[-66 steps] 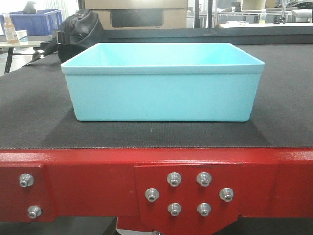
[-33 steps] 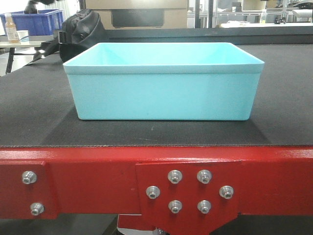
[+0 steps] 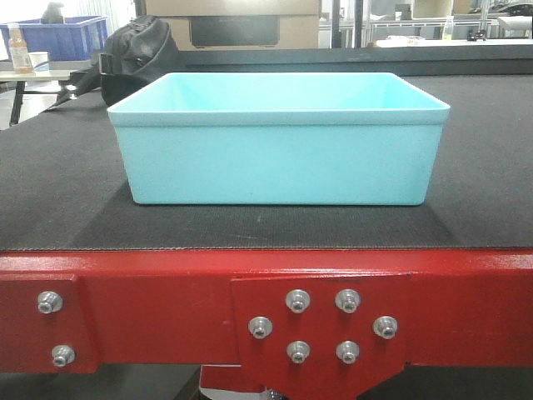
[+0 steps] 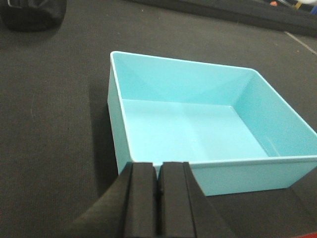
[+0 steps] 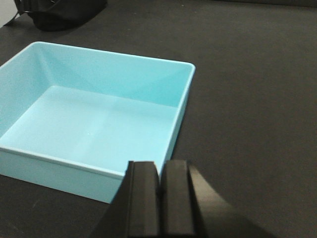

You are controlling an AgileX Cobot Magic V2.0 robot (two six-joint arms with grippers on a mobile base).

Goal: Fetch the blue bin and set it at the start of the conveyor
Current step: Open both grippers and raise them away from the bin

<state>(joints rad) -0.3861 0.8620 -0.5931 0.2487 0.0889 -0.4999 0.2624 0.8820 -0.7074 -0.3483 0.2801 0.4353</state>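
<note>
Nothing shifts vs 0.5 s ago: blue bin (image 3: 275, 142) sits on conveyor start (image 3: 266, 229). Front view alone shows red frame (image 3: 150, 308) w/ bolts. Wrist views alone show left gripper (image 4: 158, 191) and right gripper (image 5: 159, 191), both clenched, empty, bin just beyond fingertips.

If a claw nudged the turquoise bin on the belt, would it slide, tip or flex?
The blue bin is empty, low and wide, so it is probably light and unlikely to tip. Its smooth plastic walls look fairly stiff, perhaps flexing at the rim. The textured belt may resist sliding.
</note>
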